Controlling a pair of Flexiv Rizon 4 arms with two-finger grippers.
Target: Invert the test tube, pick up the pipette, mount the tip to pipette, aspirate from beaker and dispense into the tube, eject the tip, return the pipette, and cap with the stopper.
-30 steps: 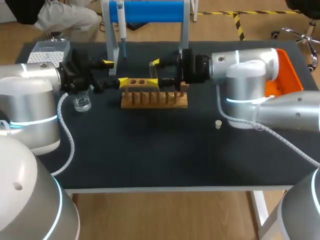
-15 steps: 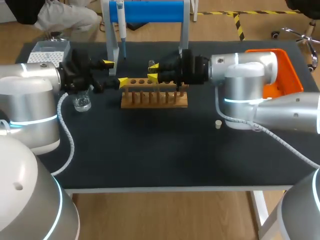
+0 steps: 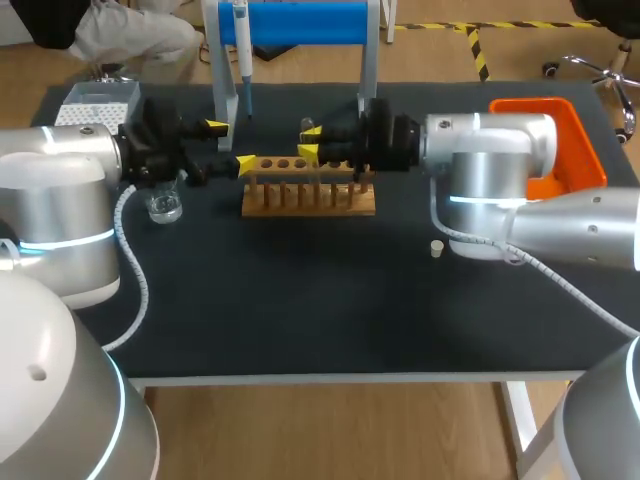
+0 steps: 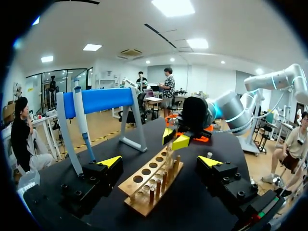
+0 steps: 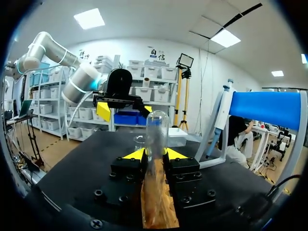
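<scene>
A clear test tube [image 5: 157, 131] stands rounded end up over the wooden rack [image 3: 308, 196], and my right gripper [image 5: 154, 154] is shut on it. In the head view that gripper [image 3: 306, 141] is at the rack's back middle. My left gripper [image 3: 231, 145] is open at the rack's left end, its fingers either side of the rack [image 4: 149, 180] in the left wrist view. The pipette [image 3: 241, 40] hangs on the blue-topped stand. A glass beaker [image 3: 163, 205] sits under my left arm. The small stopper [image 3: 437, 248] lies on the mat at the right.
A tip box [image 3: 95, 100] is at the back left corner and an orange bin [image 3: 560, 145] at the back right behind my right arm. The pipette stand's legs [image 3: 369, 60] rise just behind the rack.
My right gripper has shut on the test tube; its fingers stood wide apart a second ago. The left arm has kept still.
</scene>
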